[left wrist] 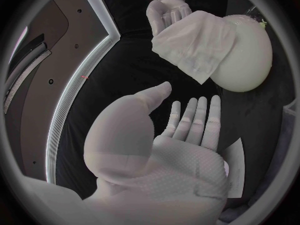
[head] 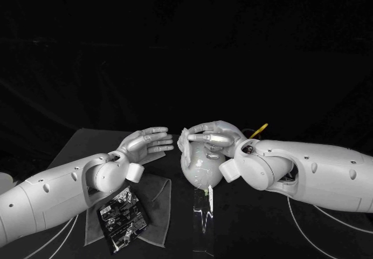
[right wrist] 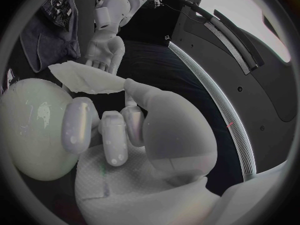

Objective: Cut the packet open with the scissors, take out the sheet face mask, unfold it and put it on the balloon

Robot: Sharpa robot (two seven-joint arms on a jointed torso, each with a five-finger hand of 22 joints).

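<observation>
Left wrist view: right hand (left wrist: 164,12) pinches creased white mask (left wrist: 194,42) onto pale balloon (left wrist: 247,60); left hand (left wrist: 169,157), fingers (left wrist: 195,117) spread.

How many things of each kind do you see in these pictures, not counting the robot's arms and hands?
Balloon: 1
Sheet face mask: 1
Packet: 1
Grey cloth: 1
Clear stand: 1
Yellow object, kind unclear: 1
Total: 6
</observation>
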